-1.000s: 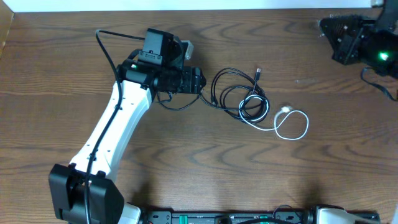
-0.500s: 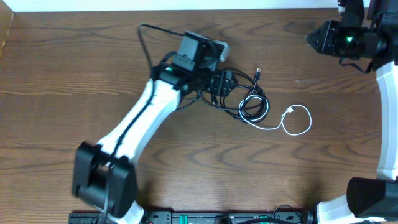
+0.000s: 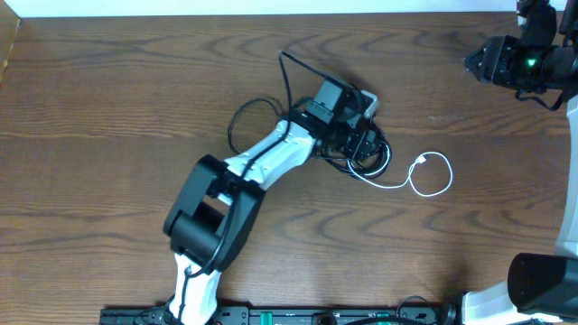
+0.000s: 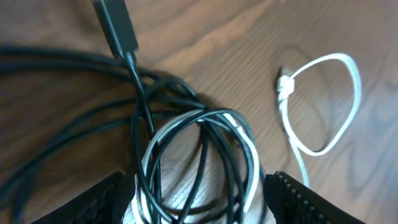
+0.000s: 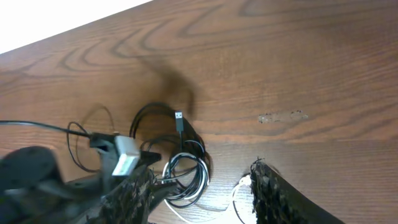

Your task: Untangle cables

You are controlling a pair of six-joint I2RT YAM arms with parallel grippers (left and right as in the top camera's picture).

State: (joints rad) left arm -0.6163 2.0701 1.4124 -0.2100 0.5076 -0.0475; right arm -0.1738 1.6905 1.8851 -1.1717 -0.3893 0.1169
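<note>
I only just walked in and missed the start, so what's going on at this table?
The left arm is stretched out over a tangle of cables on the table. Its left tool is open and straddles the coiled knot of black cables and white cable, with nothing gripped yet. The white cable's free loop lies off to one side. The right tool hangs open at the far corner, away from the tangle.

Left gripper (image 3: 368, 147) moved right, now over the tangled cables (image 3: 386, 164), right gripper (image 3: 471, 63) shifted slightly rightward
</note>
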